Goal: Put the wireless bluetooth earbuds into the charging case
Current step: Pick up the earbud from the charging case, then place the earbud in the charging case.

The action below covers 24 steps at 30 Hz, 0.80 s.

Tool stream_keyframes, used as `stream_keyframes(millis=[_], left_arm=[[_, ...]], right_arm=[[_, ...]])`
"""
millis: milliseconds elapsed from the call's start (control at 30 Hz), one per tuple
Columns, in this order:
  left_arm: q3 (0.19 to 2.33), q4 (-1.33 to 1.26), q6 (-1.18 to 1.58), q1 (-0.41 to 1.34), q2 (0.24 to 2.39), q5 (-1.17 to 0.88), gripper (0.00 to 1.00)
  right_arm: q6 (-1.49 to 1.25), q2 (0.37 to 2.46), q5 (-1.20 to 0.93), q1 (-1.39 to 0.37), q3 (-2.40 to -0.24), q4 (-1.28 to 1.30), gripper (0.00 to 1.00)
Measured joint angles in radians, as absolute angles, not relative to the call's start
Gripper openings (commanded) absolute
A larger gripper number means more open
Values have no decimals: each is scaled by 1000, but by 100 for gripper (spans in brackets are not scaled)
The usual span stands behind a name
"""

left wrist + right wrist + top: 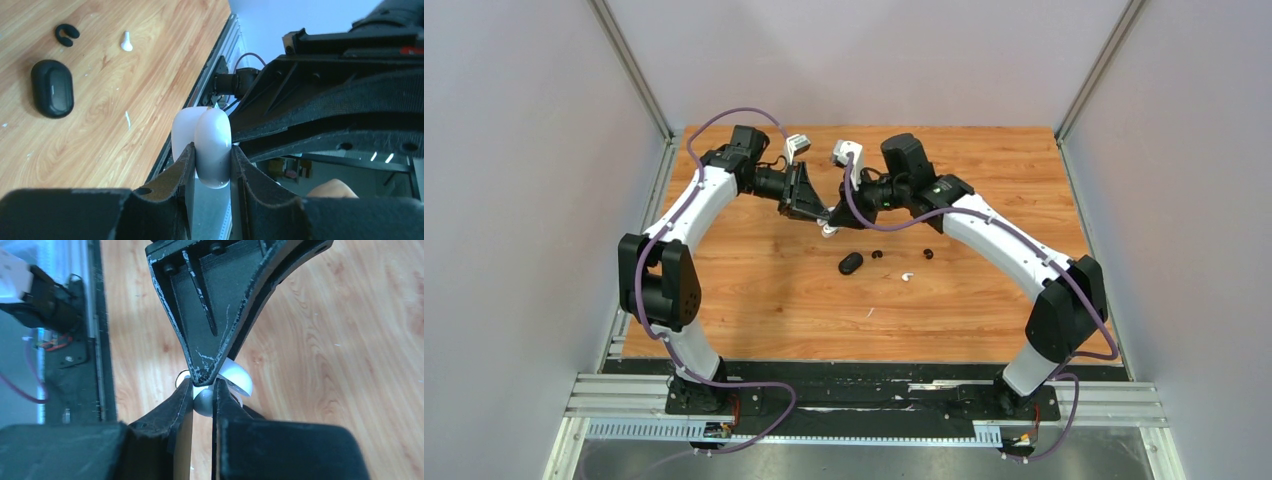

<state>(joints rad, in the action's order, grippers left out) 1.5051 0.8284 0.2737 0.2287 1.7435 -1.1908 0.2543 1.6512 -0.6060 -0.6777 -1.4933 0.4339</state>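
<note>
- Above the far middle of the grained, orange-brown wooden table, you are holding both grippers tip to tip, off the boards.
- Your left gripper is clamping a smooth, glossy white case between its matte black fingers. The case is showing two rounded lobes side by side and is standing up out of the grip.
- Your right gripper is pressing almost together, pinching a small greyish-white rounded piece. The piece is touching the white case. It is too hidden for you to tell whether it is an earbud.
- Nearer the arm bases, three loose earbuds are lying on the wood, none of them in a case.
- One white earbud, glossy with a short stem, is sitting closest to the bases.
- Two black earbuds are lying apart from each other. In the left wrist view, one is looking C-shaped.
- A matte black case, oval and shut, is resting just beside the nearer black earbud.
</note>
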Motion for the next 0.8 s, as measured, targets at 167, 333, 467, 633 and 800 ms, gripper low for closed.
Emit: stream_keyframes(millis=[167, 333, 467, 633, 800], left_arm=[[1505, 826, 261, 232, 1744, -1242, 0], [1508, 855, 224, 234, 1744, -1286, 0], [1515, 896, 186, 234, 1749, -1318, 0], [1526, 927, 152, 234, 1756, -1334, 0], [1534, 946, 128, 235, 1757, -1334, 0]], right_arm=[[157, 1651, -785, -606, -1494, 417, 0], [95, 1651, -893, -572, -1494, 398, 0], [60, 1651, -939, -562, -1494, 385, 0], [30, 1652, -967, -552, -1494, 377, 0], [1, 1658, -979, -551, -1494, 364, 0]])
